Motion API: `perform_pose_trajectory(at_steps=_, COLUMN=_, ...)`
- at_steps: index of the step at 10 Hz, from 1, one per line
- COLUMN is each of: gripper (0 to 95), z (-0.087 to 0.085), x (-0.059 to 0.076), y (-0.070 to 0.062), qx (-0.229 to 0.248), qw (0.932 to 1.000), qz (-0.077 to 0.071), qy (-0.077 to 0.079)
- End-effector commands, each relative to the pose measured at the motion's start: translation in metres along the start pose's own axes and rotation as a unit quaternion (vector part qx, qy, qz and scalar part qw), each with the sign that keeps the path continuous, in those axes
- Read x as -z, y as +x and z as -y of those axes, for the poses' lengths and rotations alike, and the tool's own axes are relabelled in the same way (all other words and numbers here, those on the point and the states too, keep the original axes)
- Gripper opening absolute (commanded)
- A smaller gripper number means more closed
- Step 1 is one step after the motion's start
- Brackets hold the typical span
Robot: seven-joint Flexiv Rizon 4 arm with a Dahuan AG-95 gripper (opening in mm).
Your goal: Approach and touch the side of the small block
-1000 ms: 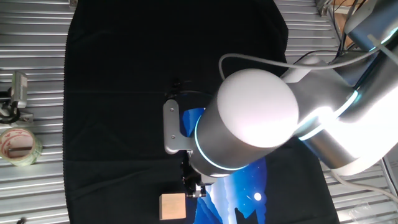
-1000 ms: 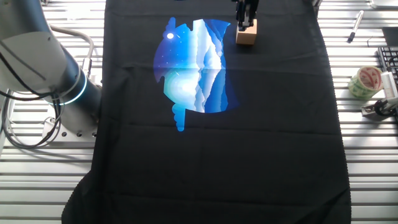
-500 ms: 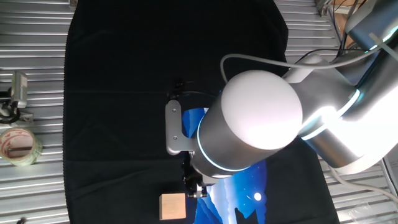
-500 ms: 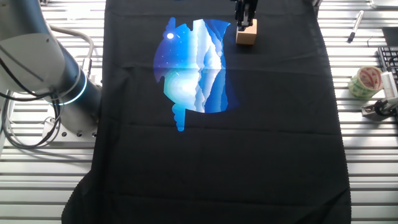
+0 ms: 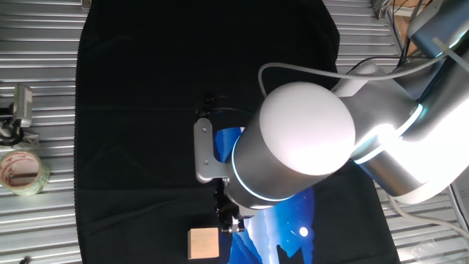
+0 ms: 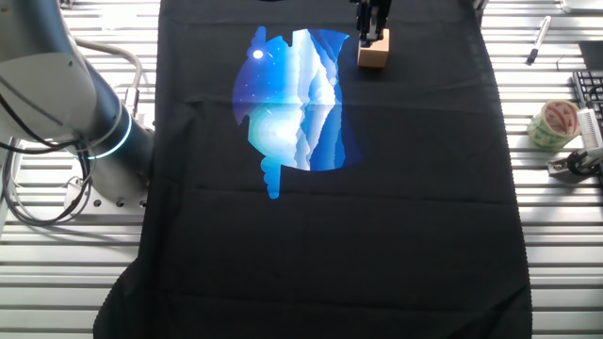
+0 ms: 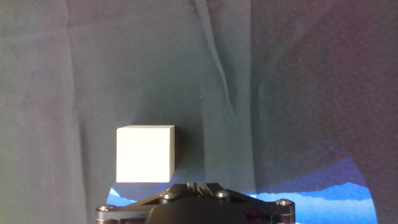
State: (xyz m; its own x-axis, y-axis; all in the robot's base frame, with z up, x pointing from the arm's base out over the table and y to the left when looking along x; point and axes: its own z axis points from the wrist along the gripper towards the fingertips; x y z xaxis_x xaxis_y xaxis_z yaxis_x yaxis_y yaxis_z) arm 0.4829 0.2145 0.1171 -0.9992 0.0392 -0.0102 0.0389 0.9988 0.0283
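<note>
The small block point(image 7: 145, 154) is a pale tan cube lying on the black cloth. It also shows in one fixed view point(image 5: 204, 243) and in the other fixed view point(image 6: 373, 55). My gripper point(image 7: 198, 185) is shut and empty, with its two thin fingertips pressed together. It stands just beside the block's right-hand near corner in the hand view. In one fixed view the gripper point(image 5: 229, 222) is right next to the block's upper right edge. In the other fixed view the gripper point(image 6: 370, 28) hangs over the block's far side. They do not touch.
A black cloth point(image 6: 396, 207) with a blue and white print point(image 6: 292, 104) covers the slatted metal table. A roll of tape point(image 6: 551, 122) and a metal clip point(image 6: 575, 162) lie off the cloth at the right. A pen point(image 6: 538, 40) lies at the far right. The arm's base point(image 6: 66, 104) stands at the left.
</note>
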Motion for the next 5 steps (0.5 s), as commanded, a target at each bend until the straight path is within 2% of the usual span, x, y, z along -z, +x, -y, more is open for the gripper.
perform_pose_trajectory(at_steps=1, gripper=0.0, z=-0.0004, x=0.0002, y=-0.0002, qx=0.003, qw=1.0, qz=-0.002, qy=-0.005)
perform_pose_trajectory(at_steps=5, gripper=0.0, z=-0.0005, x=0.0005, y=0.0002, qx=0.009, qw=0.9999, qz=-0.002, qy=-0.008)
